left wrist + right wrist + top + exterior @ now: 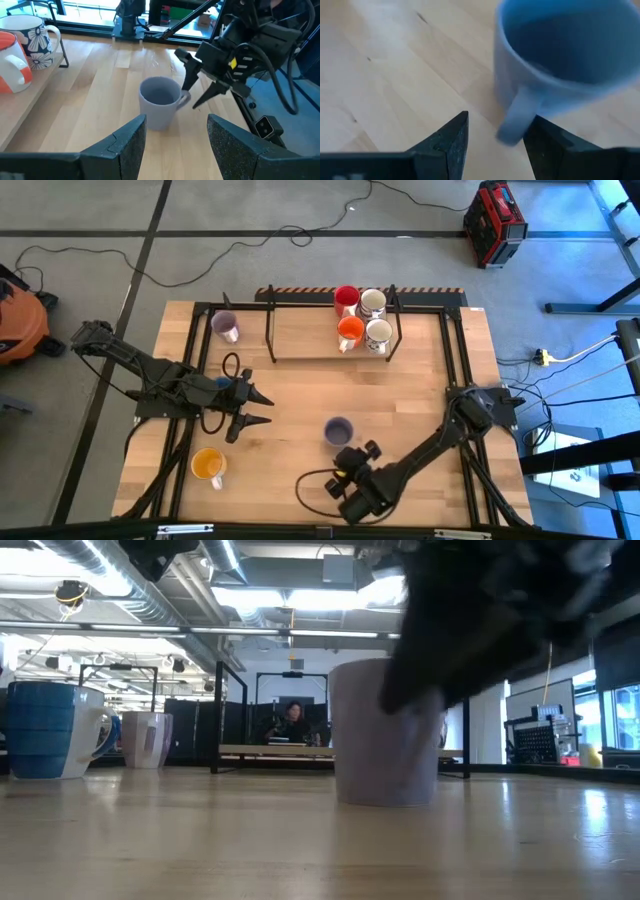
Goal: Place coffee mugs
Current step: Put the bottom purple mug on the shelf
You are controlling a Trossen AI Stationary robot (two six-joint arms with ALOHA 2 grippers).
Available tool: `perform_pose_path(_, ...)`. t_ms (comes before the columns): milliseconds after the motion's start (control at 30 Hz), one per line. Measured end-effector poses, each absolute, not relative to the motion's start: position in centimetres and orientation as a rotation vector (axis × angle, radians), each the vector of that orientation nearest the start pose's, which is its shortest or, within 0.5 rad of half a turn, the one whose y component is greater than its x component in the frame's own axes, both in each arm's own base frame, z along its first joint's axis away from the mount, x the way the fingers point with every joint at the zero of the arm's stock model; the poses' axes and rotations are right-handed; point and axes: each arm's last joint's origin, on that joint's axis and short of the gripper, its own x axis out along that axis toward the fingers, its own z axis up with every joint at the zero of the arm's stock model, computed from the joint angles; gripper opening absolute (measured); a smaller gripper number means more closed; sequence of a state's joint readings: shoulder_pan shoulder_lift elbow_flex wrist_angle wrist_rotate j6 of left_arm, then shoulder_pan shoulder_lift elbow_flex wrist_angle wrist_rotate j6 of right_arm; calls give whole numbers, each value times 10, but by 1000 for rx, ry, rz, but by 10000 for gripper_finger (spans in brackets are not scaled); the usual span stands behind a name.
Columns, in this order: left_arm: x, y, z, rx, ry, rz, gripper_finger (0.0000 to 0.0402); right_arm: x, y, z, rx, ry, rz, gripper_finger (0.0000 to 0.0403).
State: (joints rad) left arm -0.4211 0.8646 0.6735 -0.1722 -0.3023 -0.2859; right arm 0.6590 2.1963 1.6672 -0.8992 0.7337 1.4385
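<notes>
Right fingers spread and empty, straddling the handle of the lilac mug without gripping yet. Mug upright mid-tabletop: glazed ceramic, probably rigid, smooth, slippery, chippable, moderately heavy. Best taken by the looped handle or rim wall. Left fingers parted too, empty, waiting well apart.

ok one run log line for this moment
right gripper: open, at handle of lilac ceramic mug | left gripper: open, waiting | mug: upright on wooden table

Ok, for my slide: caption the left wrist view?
Right end effector open at the lilac mug handle; left end effector open, facing it.
</notes>
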Motion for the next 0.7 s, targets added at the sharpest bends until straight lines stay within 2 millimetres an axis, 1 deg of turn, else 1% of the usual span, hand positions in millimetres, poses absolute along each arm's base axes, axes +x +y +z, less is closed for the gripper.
perform_pose_path(200, 177, -70, 283, -154, 353, -68, 204, 377, 227, 159, 313, 795, -654, 167)
perform_pose_path(267, 177, -70, 283, -154, 353, -67, 204, 380, 220, 159, 297, 833, -648, 167)
perform_pose_path(333, 177, -70, 283, -155, 353, -67, 204, 379, 215, 165, 281, 863, -640, 167)
perform_pose_path(400, 177, -70, 283, -172, 354, -63, 204, 372, 214, 180, 272, 875, -632, 167)
perform_pose_path(533, 182, -72, 279, -220, 375, -49, 204, 344, 221, 212, 211, 909, -605, 167)
perform_pose_path(633, 191, -80, 271, -231, 404, -46, 204, 326, 223, 230, 152, 917, -601, 167)
perform_pose_path(700, 199, -88, 264, -229, 414, -47, 204, 313, 223, 238, 103, 945, -604, 167)
